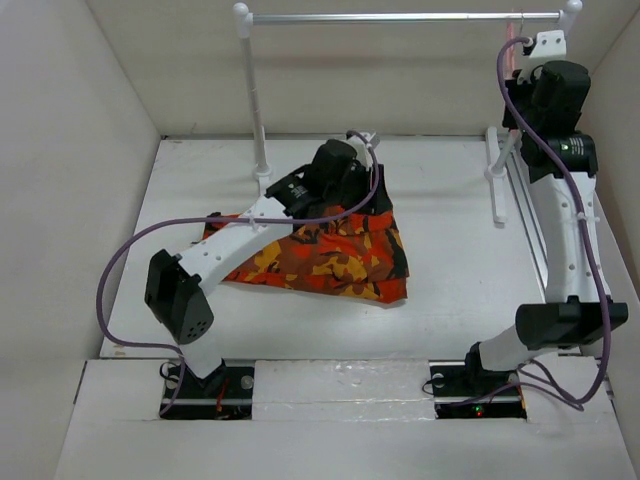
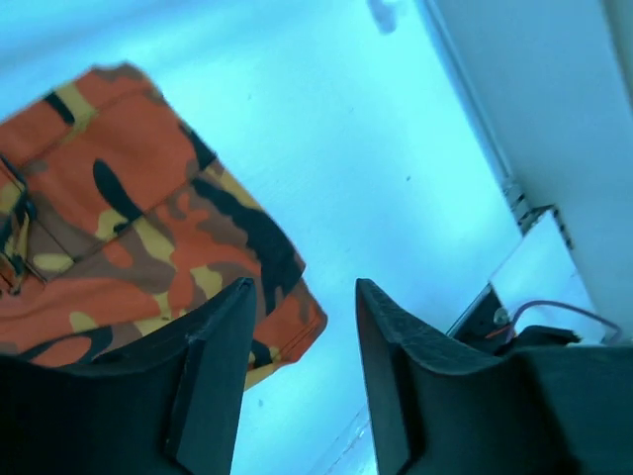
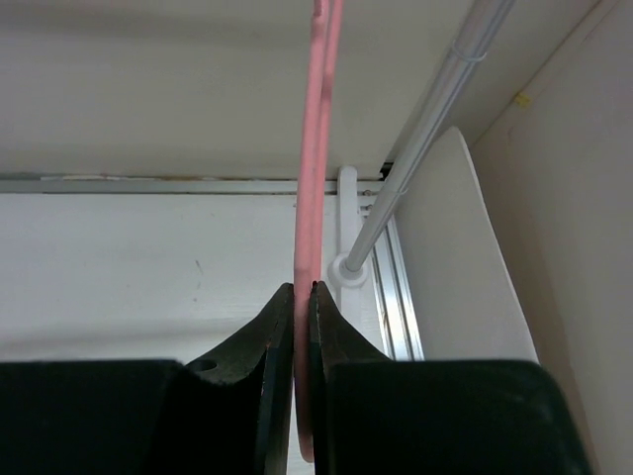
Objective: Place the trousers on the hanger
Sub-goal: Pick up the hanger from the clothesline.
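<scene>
White panels wall in the work cell on three sides, and the white table between them carries everything under inspection. Across the far end stands the rail, a silver bar on white posts, set high enough for a garment to hang free.

The trousers lie in a loosely folded heap left of the table's centre, flat on the surface and well apart from the rail's right end. My left arm reaches over them. Its wrist view shows the left gripper with jaws spread and nothing between them, passing above one corner of the camouflage cloth. I judge it is on its way up towards the hanger, and contact is not made.

The hanger is up by the right end of the bar, seen edge-on as a thin pink strip. I cannot tell whether its hook sits on the bar. The right gripper is clamped on that strip, one finger pressed to either side — a hold that, in my judgement, serves to bring the frame towards the left gripper.

Risk noted: so thin a frame could twist in the pinch once the weight of the cloth comes on — the trousers are not yet picked up.
</scene>
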